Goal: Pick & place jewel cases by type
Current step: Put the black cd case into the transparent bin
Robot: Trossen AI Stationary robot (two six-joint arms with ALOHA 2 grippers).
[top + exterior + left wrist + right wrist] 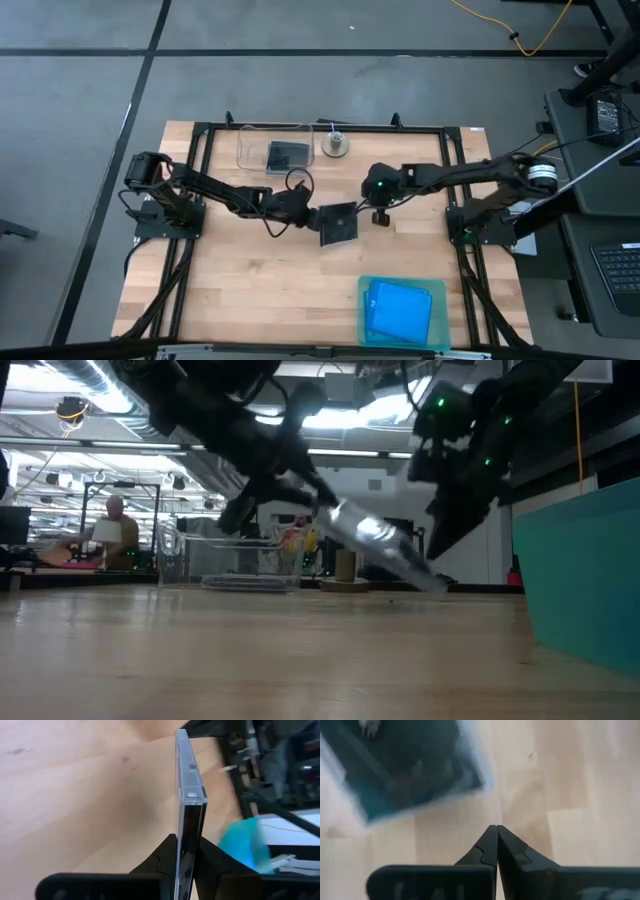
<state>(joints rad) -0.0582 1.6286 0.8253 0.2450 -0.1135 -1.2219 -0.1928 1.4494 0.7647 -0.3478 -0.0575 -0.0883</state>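
High view: the left end effector reaches to the middle of the desk and is clamped on one edge of a grey-black case, which juts out beyond the fingers. The low view shows this case clear of the desk and tilted, its far end lower. The left wrist view gives the reason for the hold: the case stands edge-on between the two fingers, so a thin flat object is pinched across its thickness, the only dimension narrow enough for the jaws.

The right end effector hangs just beside the opposite edge of the same case, its fingers pressed together on nothing; in the right wrist view the case lies ahead of the tips, apart from them. It appears to stand by rather than to carry.

Sorting is well advanced, judged by layout. The blue cases lie stacked in the teal tray at the near right; another grey-black case lies in the clear tub at the far left. The held case therefore most likely belongs in the tub. A round object stands beside the tub; what it is cannot be told.
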